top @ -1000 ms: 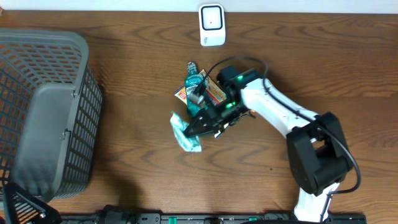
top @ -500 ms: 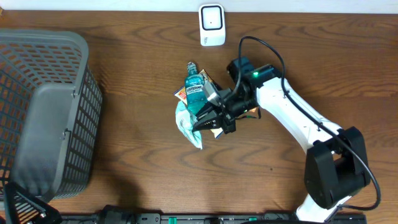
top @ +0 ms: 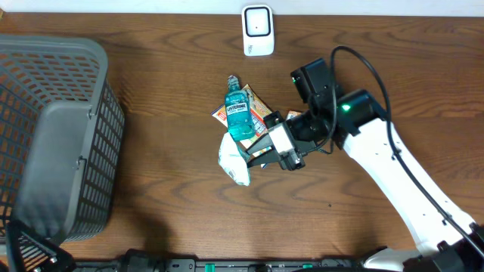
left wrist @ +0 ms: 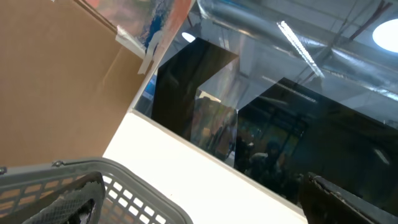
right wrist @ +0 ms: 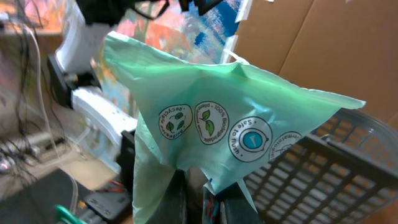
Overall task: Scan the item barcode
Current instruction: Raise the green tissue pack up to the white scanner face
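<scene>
Mid-frame, pouch (top: 232,160): now lifted off table (top: 166,196).
My right pincer (top: 248,155): clamped shut on it.
Scanner (top: 257,30): top centre, well apart.

Pouch (top: 231,160) edge seemingly hidden by pincer (top: 248,153)

White-shelled right arm (top: 387,155): black joint housings, small green LED (top: 347,106) lit near the wrist, thin black cable (top: 372,66) looping above.
</scene>
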### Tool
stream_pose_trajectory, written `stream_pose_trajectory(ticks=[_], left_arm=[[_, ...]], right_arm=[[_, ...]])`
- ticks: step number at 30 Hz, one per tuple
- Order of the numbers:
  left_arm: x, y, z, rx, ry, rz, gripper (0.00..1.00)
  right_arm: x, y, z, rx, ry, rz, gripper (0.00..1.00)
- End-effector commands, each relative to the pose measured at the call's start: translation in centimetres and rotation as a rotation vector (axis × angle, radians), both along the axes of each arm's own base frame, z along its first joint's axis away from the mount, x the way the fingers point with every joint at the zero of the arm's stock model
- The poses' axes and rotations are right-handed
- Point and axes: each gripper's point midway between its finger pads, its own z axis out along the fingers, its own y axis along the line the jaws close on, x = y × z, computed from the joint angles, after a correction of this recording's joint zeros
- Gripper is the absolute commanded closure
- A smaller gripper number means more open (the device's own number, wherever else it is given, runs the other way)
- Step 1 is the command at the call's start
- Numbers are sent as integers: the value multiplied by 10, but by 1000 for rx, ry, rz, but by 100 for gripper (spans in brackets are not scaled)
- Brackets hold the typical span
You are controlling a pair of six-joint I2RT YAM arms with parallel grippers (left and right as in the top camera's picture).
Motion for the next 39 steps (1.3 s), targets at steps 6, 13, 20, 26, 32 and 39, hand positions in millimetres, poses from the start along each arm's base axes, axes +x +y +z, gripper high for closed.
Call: stream_pose_trajectory(ticks=[6,13,20,26,32,39], left_arm=[[56,-11,-58,-269,53,-111,1],[102,-66,-104,-181,200,-366,0],[103,-107,-96,216,214,-488,1],[107,-114,-131,249,361,-523,1],[108,-109,-170,236,522,-513,1],[106,-109,-191,233,608,-520,1]], right_arm=[[-9,-6,22,-205,465,-4,99],[-10,-7,18,-262,538,-20,99],[-11,-8,0,-385,613,-82,99],[-4,-8,-14,-454,604,-144,98],[42,-9,-58,-749,884,-538,99],[100,-44,-102,-879,1031,-1101,99]])
